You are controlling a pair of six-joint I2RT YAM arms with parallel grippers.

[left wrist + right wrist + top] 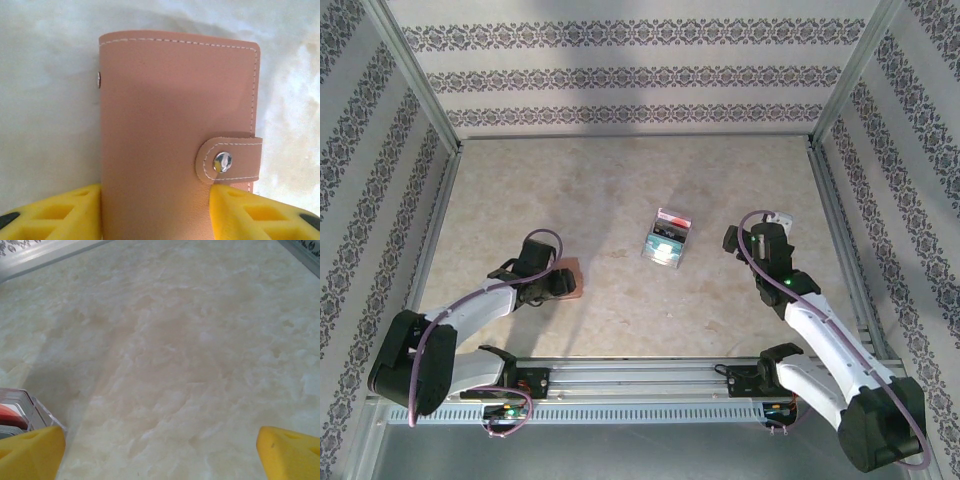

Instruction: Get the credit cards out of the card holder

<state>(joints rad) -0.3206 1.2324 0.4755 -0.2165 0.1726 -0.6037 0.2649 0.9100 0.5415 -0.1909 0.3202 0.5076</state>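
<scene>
The card holder (170,115), a pinkish-brown leather wallet, lies closed on the table with its snap strap (227,161) fastened. My left gripper (155,195) is at its near end, one yellow finger at the spine edge and the other over the cover just below the strap. From above, the card holder (566,275) peeks out at the tip of the left gripper (550,280), left of centre. Teal, red and dark credit cards (669,238) lie in a clear tray at mid-table. My right gripper (757,230) hovers open to the right of the tray, with bare table between its fingers (30,450).
The clear plastic tray (37,410) shows its corner just left of the right gripper's left finger. Metal frame rails (435,230) and patterned walls border the marble table on three sides. A rail carrying both arm bases (640,378) runs along the near edge.
</scene>
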